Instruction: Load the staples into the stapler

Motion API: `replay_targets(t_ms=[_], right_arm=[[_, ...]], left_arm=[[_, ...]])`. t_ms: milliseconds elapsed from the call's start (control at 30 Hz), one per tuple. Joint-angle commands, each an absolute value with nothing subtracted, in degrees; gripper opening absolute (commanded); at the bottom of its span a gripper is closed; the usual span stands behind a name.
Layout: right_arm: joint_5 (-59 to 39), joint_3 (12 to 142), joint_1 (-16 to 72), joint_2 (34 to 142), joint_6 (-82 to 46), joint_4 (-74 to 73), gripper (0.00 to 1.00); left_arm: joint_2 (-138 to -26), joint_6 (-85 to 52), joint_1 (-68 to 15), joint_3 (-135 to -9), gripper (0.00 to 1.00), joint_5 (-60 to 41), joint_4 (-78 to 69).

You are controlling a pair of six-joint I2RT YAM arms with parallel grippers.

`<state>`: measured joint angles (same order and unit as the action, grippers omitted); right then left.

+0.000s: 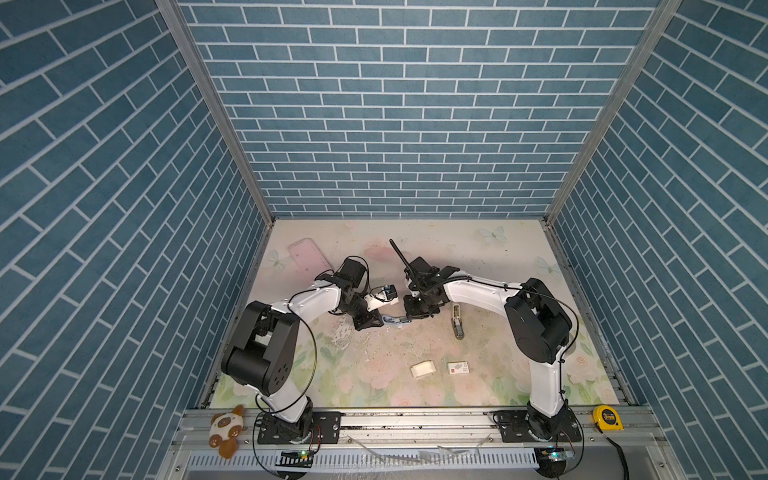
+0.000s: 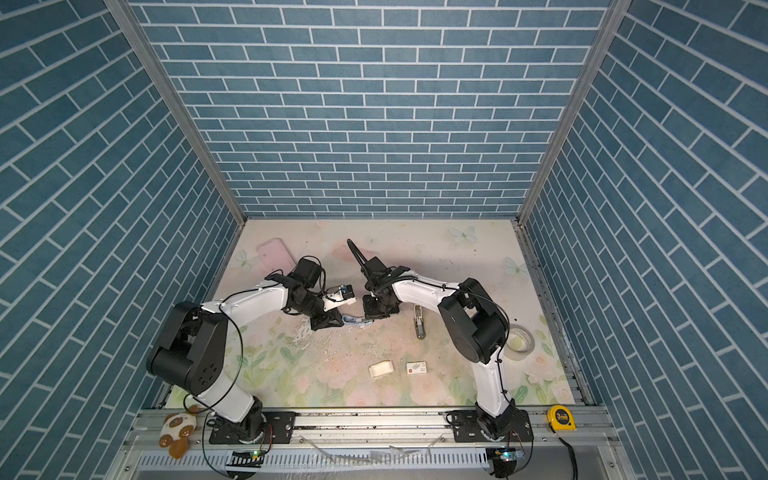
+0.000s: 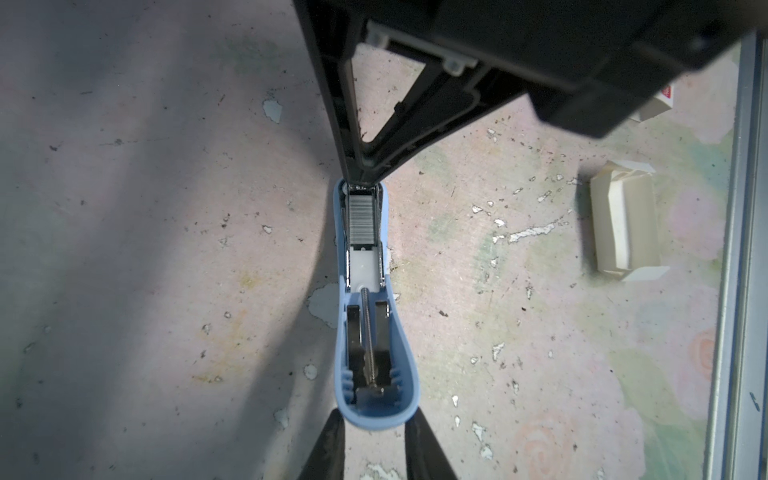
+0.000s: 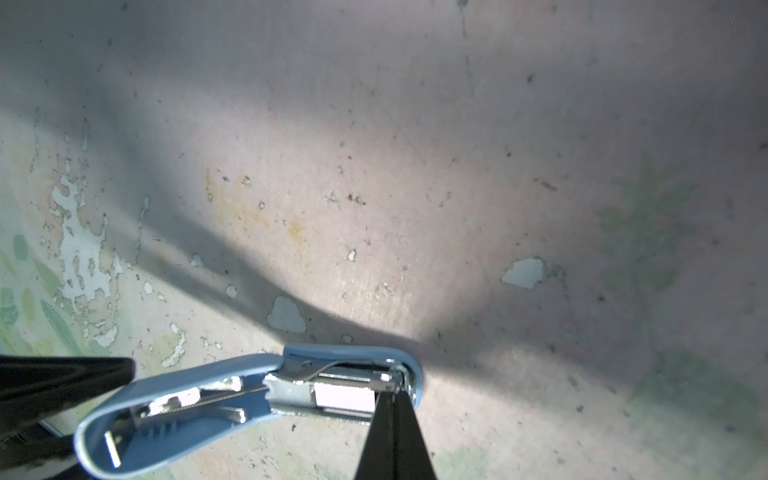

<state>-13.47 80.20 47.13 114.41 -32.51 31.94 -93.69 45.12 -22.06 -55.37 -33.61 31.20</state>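
Staples (image 3: 364, 219) seated in open stapler (image 3: 403, 365) channel, mid-table (image 1: 498, 257). Left fingers (image 3: 332, 440) clamped on stapler's rear. Right fingers (image 4: 382, 440) pinched together, tips at channel's front, just beside strip. Tray (image 1: 423, 368) and sleeve (image 1: 458, 368) nearer front edge. Spare stapler (image 1: 456, 324) rightward.

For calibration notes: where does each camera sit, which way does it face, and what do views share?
Top views: high at the front, facing down and toward the back wall over the table; left arm and right arm show whole.
Left wrist: on its arm, facing down past the left gripper at the open blue stapler and staples.
Right wrist: on its arm, facing down past the shut right gripper at the stapler's front.
Shared: both wrist views show stapler and staples.
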Motion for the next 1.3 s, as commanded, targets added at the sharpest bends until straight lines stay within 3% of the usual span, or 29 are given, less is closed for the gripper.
replay_targets(t_ms=[0,433,1267], right_arm=[[-12.8,80.0,47.4,113.4,-32.0,32.0,0.00],[-13.1,80.2,47.6,113.1,-32.0,31.8,0.00],[-11.5,81.8,48.5,112.6,-31.2,33.1,0.00]], left_arm=[[-92.5,44.3,-23.2,-54.8,0.30,-34.5,30.6],[-93.4,43.6,-24.7,-55.5,0.25,-33.3,30.2],[-94.1,42.2,-25.9,-57.6,0.30,-31.1,31.3]])
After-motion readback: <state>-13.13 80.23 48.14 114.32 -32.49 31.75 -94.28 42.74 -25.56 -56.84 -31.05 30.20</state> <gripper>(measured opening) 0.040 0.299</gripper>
